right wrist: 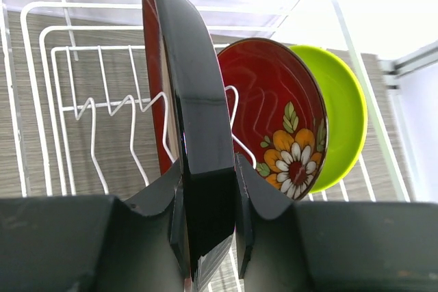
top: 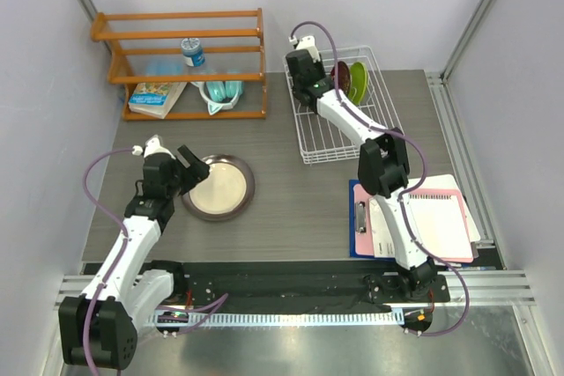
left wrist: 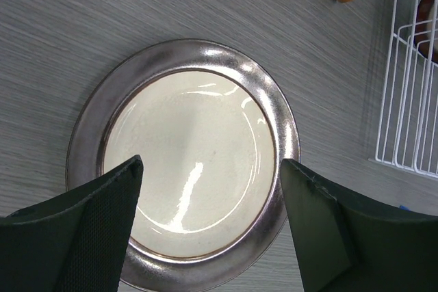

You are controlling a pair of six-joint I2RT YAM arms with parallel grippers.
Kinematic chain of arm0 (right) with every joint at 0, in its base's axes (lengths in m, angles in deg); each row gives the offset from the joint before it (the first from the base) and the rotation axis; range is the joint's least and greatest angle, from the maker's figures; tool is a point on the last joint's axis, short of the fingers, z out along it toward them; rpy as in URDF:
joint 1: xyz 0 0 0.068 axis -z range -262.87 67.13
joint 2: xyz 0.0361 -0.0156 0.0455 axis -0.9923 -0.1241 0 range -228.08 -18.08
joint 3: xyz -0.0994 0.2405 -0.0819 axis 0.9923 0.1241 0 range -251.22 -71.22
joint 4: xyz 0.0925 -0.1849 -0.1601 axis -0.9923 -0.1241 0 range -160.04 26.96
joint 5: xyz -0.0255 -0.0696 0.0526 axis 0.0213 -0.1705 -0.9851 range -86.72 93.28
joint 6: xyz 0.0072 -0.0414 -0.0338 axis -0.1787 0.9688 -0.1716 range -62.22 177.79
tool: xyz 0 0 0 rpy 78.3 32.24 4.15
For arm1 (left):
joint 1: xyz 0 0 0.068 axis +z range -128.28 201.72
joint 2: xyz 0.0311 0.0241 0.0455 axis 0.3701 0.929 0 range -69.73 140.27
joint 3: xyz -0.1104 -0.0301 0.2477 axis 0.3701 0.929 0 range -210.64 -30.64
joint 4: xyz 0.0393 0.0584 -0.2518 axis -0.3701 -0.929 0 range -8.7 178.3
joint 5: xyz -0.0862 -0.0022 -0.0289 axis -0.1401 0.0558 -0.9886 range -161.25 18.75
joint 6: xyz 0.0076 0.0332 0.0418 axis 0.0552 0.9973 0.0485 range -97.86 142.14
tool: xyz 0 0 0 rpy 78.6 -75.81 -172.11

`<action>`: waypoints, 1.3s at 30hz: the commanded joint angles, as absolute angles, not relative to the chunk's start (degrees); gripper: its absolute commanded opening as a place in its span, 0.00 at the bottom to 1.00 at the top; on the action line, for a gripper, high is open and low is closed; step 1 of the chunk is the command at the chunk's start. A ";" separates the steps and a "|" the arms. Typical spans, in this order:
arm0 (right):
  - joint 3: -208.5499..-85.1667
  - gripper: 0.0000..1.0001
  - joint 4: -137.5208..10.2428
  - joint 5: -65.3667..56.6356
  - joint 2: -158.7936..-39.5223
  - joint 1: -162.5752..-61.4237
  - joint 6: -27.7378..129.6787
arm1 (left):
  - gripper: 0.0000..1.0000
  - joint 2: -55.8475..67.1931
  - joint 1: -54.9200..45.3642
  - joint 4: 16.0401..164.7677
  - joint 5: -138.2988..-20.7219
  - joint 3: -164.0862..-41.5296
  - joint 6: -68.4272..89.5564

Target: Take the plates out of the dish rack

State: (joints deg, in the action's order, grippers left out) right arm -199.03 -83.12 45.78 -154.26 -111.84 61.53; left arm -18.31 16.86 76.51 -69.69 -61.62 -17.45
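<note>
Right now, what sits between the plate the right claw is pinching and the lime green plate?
The dark red plate, painted with a flower, stands between the maroon-rimmed plate and the lime green plate, clearest in the right wrist view.

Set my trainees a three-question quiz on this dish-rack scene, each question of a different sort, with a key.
1. True or false: the right gripper clamps the rim of the maroon-rimmed plate.
2. How many plates stand in the dish rack?
3. The left gripper is: A open over the grey-rimmed plate, B shut on it, C out of view.
Key: 1 true; 2 three; 3 A.
</note>
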 commanded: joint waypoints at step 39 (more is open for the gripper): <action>-190.50 0.01 -73.07 58.73 -135.15 -114.16 66.22 | 0.81 -17.61 16.80 80.39 -71.07 -62.28 -18.64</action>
State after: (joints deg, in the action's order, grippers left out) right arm -190.73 -79.38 53.25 -144.60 -114.03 65.38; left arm -17.29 16.86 78.17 -70.06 -61.62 -17.95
